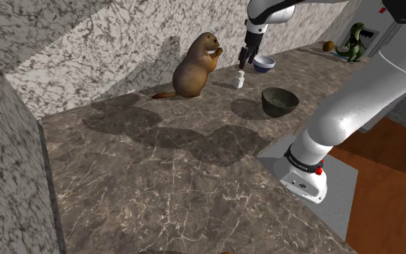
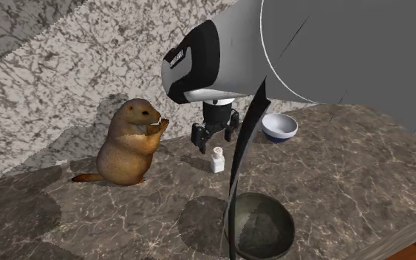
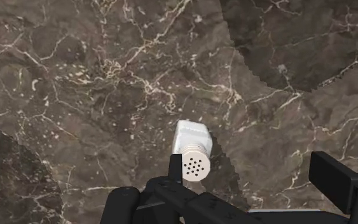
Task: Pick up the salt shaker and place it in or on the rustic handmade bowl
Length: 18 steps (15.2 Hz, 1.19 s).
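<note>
So my gripper [image 1: 244,59] [image 2: 213,137] [image 3: 228,191] hangs right above the salt shaker [image 1: 240,79] [image 2: 217,159] [image 3: 192,150], fingers spread wide, nothing in them. The shaker is a small white thing standing upright on the brown marble counter [image 1: 158,180]. Looking down my hand, I see its holed cap between the fingers, closer to one than the other, and neither touches it. A brown groundhog figure [image 1: 196,68] [image 2: 128,144] stands near the shaker. A dark bowl [image 1: 280,101] [image 2: 261,225] sits apart from it, toward the counter's front edge. A blue bowl with a white inside [image 1: 264,63] [image 2: 279,127] is farther back.
</note>
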### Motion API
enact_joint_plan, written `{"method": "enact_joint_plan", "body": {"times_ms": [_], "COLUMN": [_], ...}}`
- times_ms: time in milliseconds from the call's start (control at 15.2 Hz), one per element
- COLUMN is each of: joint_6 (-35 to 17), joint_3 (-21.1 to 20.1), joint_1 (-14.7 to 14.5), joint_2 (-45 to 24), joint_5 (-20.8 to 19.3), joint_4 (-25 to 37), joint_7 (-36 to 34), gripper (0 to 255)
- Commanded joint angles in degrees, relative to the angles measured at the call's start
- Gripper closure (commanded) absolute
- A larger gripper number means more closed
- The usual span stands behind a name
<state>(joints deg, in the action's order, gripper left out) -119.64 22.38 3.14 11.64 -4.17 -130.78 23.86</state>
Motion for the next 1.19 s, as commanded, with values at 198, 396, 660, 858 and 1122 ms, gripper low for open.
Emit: {"method": "enact_joint_plan", "body": {"times_ms": [198, 396, 660, 858, 1122], "joint_6": [-4.18, -6.51, -9.28, -9.28, -9.27], "joint_3": [2.17, 2.29, 2.42, 2.41, 2.41], "joint_1": [0.52, 0.52, 0.53, 0.53, 0.53], "joint_2": [-7.2, -8.41, -10.02, -10.02, -10.02], "joint_5": [2.12, 2.68, 3.48, 3.48, 3.48], "joint_4": [2.88, 1.67, 0.36, 0.36, 0.37], "joint_7": [4.64, 5.06, 5.66, 5.66, 5.66], "gripper": [0, 0, 0, 0, 0]}}
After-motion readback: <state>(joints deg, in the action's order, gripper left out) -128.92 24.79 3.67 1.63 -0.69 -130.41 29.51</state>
